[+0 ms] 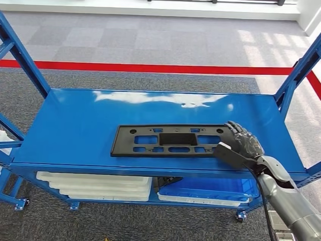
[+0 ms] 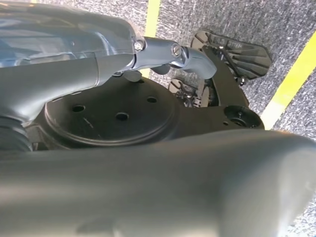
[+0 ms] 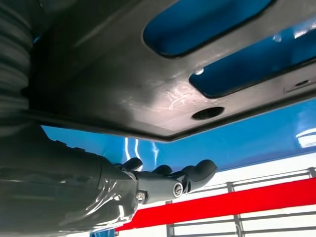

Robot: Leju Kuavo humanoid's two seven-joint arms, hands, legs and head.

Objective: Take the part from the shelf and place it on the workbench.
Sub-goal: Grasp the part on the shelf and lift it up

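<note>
A long black plastic part (image 1: pixel 172 140) with several cut-outs lies flat on the top level of the blue shelf (image 1: pixel 75 125), near its front edge. My right hand (image 1: pixel 244 143) is at the part's right end, with its fingers stretched over the top and its thumb by the near edge. In the right wrist view the part (image 3: pixel 123 79) is very close, and the fingers (image 3: pixel 175 182) reach out straight past its edge, with a strip of blue shelf showing between them and the part. My left hand (image 2: pixel 164 55) hangs down at my side, fingers straight, holding nothing.
Blue slanted uprights (image 1: pixel 24 57) stand at both ends of the shelf. On the lower level lie white trays (image 1: pixel 95 183) and a blue bin (image 1: pixel 212 190). A red line (image 1: pixel 151 67) crosses the grey carpet behind the shelf.
</note>
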